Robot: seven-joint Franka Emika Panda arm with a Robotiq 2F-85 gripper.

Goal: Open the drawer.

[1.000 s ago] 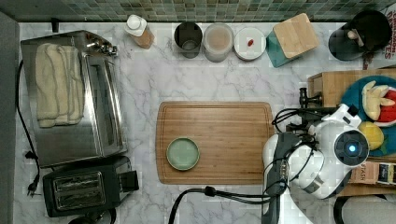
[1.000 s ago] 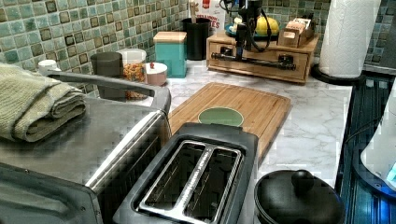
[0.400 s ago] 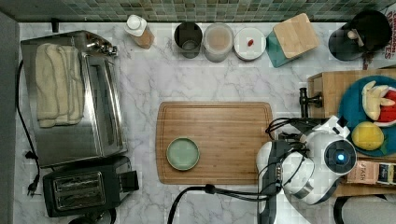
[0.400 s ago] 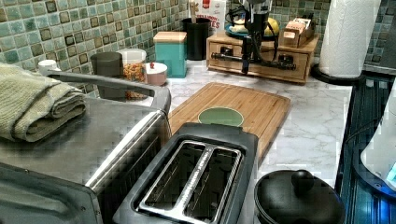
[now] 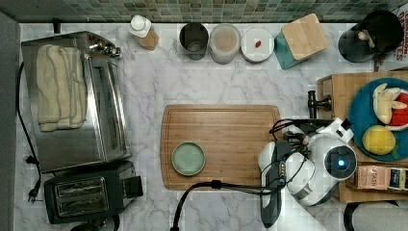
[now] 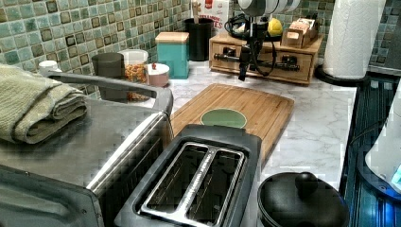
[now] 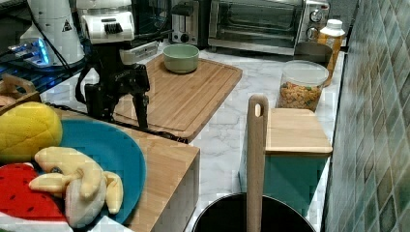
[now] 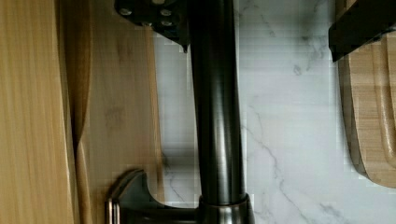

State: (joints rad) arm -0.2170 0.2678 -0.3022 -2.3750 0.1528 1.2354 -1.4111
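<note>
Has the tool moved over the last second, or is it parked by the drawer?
Yes. In the left view the tool has come down from the wooden box's top to the drawer handle.

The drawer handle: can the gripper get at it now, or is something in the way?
Probably yes. The gripper hangs right at the handle, one finger on the cutting board side, the bar between the fingers. Nothing blocks it.
</note>
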